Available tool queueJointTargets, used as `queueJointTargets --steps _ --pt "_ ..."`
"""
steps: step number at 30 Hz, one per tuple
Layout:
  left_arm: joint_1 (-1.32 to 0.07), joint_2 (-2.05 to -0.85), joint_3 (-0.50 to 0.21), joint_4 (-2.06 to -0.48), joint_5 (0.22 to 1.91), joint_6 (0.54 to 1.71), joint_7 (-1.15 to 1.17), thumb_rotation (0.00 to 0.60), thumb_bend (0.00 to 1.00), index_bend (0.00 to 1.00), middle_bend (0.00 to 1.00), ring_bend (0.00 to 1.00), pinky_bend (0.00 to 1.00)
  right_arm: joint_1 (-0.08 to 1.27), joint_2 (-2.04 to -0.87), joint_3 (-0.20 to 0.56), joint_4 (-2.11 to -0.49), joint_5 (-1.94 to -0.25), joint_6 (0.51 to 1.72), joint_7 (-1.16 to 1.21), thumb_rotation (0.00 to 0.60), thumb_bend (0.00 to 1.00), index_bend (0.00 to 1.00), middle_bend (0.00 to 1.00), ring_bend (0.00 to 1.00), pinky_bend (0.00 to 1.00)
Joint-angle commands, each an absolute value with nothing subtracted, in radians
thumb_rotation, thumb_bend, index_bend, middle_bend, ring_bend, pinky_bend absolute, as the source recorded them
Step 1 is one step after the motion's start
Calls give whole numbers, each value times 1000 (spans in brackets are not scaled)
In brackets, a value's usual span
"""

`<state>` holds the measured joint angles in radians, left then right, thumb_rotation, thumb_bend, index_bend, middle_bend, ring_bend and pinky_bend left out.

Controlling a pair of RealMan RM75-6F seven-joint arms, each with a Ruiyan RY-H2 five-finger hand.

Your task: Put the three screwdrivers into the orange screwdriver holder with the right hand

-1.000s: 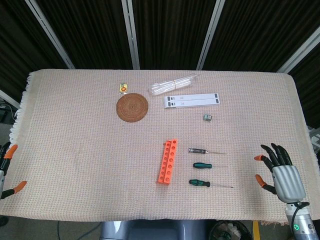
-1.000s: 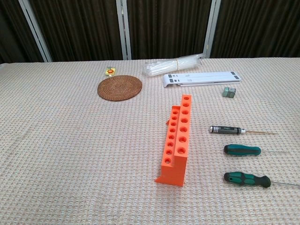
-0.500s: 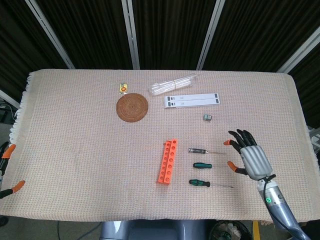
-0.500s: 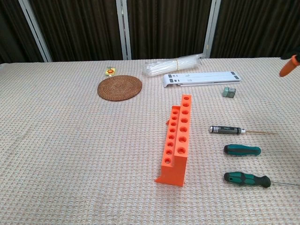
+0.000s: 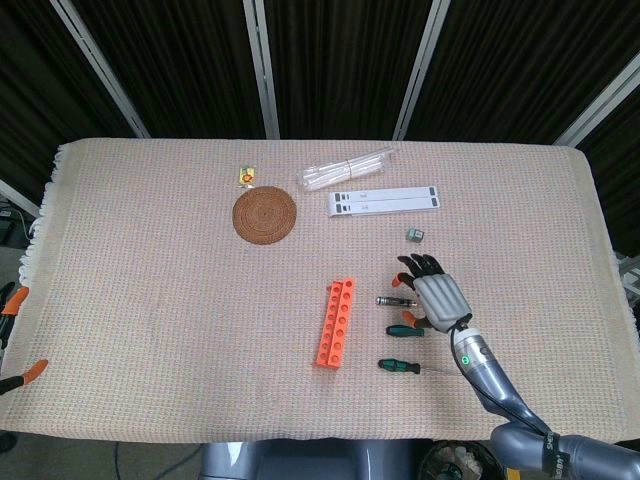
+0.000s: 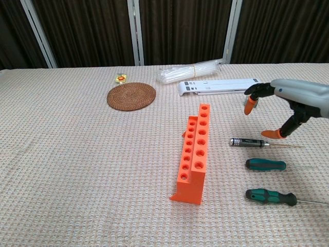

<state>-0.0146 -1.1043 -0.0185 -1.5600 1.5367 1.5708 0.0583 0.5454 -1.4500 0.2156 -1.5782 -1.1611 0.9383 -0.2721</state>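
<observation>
The orange screwdriver holder (image 5: 336, 323) (image 6: 194, 154) stands near the table's middle, its holes empty. To its right lie three screwdrivers in a column: a black-handled one (image 5: 388, 300) (image 6: 248, 142), a short teal one (image 5: 404, 331) (image 6: 265, 164) and a green-and-black one (image 5: 400, 366) (image 6: 271, 196). My right hand (image 5: 433, 296) (image 6: 298, 101) hovers over the shafts of the black and teal screwdrivers with its fingers spread and holds nothing. Only the orange tips of my left hand (image 5: 20, 330) show at the far left table edge, apart and empty.
A round woven coaster (image 5: 265, 215) (image 6: 131, 96), a small yellow item (image 5: 245, 176), a bundle of clear plastic strips (image 5: 345, 168) and a white flat bar (image 5: 385, 201) lie at the back. A small grey cube (image 5: 415, 234) sits just beyond my right hand.
My right hand has swept from the table's right edge leftward to above the screwdrivers. The screwdrivers, the holder and the left hand have stayed put.
</observation>
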Motion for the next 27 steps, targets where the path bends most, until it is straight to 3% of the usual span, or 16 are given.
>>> queueJointTargets --steps 1,14,27 --pt "-17 -1104 -20 -1556 1533 1566 53 600 83 0 0 0 0 574 -1497 223 -1534 -1105 912 -292 600 261 362 65 0 0" --pt "-19 -1113 -24 -1527 1519 1554 29 600 85 0 0 0 0 658 -1601 222 -1421 -964 876 -388 600 302 409 65 0 0" --pt "-19 -1115 -27 -1516 1513 1550 17 600 83 0 0 0 0 740 -1601 165 -1424 -881 880 -618 600 307 419 65 0 0"
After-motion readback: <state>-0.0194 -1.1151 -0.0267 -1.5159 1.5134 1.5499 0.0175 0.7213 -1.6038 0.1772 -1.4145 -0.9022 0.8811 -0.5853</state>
